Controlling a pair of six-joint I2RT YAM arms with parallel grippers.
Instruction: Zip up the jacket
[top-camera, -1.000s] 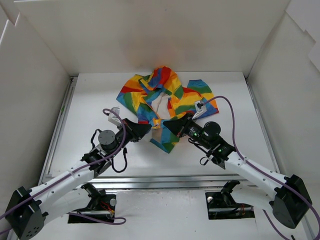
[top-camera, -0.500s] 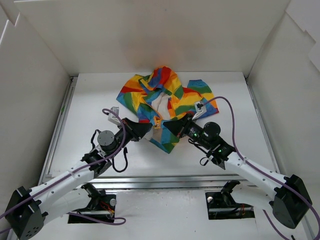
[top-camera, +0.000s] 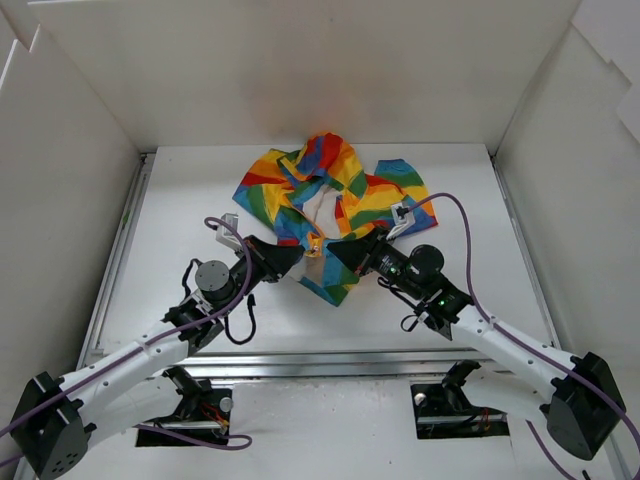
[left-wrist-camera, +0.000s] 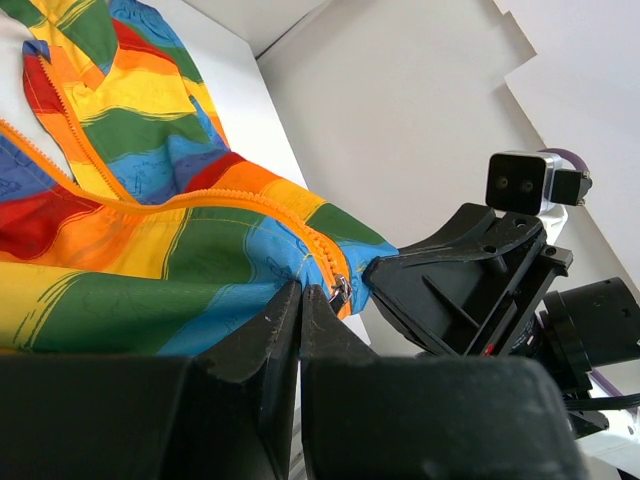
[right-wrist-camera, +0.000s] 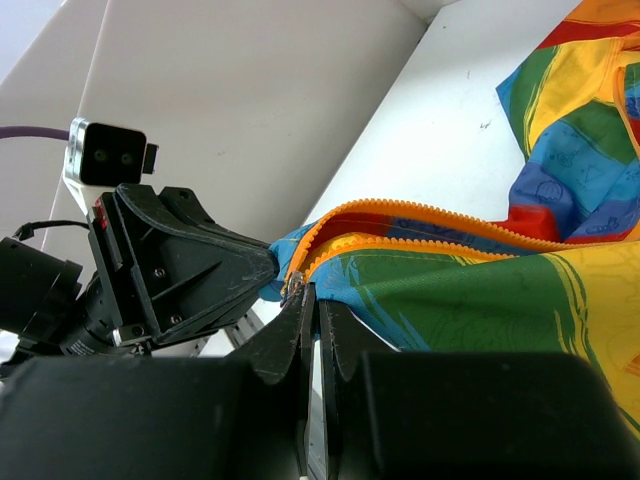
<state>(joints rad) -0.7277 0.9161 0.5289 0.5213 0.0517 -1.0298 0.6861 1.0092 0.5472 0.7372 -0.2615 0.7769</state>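
I see the jacket (top-camera: 350, 190) lying crumpled on the white table (top-camera: 200, 200), at the middle and toward the far side. Its rainbow stripes are bunched up, and the front gapes enough to show the white lining (top-camera: 320, 207). One striped corner trails toward the near edge between the two arms.

Both arms reach in from the near side and meet at that near part of the jacket, almost nose to nose. The left gripper (top-camera: 293, 258) comes in from the left with its fingers pressed together, pinching the blue and orange edge of the fabric at the lower end of the zipper (left-wrist-camera: 200, 205). In the left wrist view a small metal slider (left-wrist-camera: 341, 289) sits just beside its fingertips, with the other gripper's black body right behind it.

The right gripper (top-camera: 333, 250) comes in from the right with its fingers also closed tight, clamped on the jacket's edge at the same spot. From its wrist camera, two orange rows of teeth run side by side away to the right and come together just at its fingertips.
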